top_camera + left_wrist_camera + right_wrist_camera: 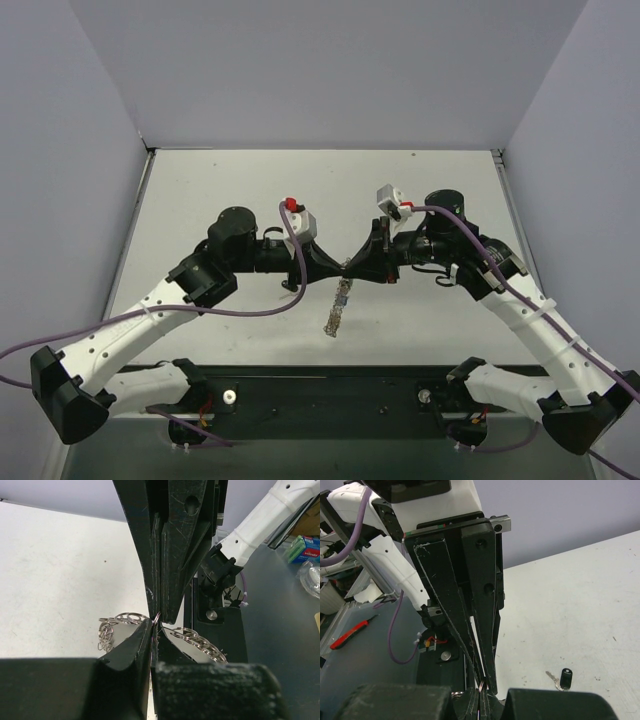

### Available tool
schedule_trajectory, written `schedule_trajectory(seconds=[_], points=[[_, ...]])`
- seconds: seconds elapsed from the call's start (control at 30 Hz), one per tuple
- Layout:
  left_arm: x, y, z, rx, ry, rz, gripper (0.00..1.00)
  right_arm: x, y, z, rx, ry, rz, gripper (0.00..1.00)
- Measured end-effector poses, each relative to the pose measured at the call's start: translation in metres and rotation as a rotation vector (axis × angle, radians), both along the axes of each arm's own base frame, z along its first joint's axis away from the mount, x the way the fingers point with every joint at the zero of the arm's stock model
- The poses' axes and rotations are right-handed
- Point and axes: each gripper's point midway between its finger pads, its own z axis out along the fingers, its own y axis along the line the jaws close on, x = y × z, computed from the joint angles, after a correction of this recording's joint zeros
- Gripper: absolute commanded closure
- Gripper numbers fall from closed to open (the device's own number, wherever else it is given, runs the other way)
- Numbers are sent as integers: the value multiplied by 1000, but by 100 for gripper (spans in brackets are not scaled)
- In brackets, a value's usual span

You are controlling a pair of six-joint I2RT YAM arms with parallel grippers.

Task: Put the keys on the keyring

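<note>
White tabletop [60, 570], keyring [117, 627] in left hand [151, 626]

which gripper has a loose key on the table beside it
The right gripper: its wrist view shows a black-headed key on the table beside it. At the left gripper there is the keyring but no loose key.

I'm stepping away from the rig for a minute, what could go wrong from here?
The left end effector and right end effector appear to pinch the keyring at nearly one spot, tips crowded; a slip could drop its dangling loops. The black-headed key lies apart on the table, with neither end effector free to fetch it.
</note>
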Motion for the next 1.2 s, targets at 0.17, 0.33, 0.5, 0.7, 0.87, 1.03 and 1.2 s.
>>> schedule_trajectory(seconds=[0.17,0.33,0.5,0.7,0.87,1.03,1.2], points=[[0,-2,-5,27,2,-1,100,2,-3,-5,-26,6,-21,95],[5,-4,-8,21,-1,35,100,9,-5,-8,-46,-9,-69,68],[5,-3,-29,0,45,79,100,18,-8,8,-7,-75,-138,33],[6,0,-37,-96,74,124,100,19,-24,28,75,-183,-249,16],[-3,7,-26,-238,20,109,100,17,-31,43,122,-224,-293,14],[-24,18,-17,-396,-100,27,100,20,-34,41,127,-223,-326,13],[-48,28,-9,-493,-218,-64,100,23,-39,40,129,-228,-358,11]])
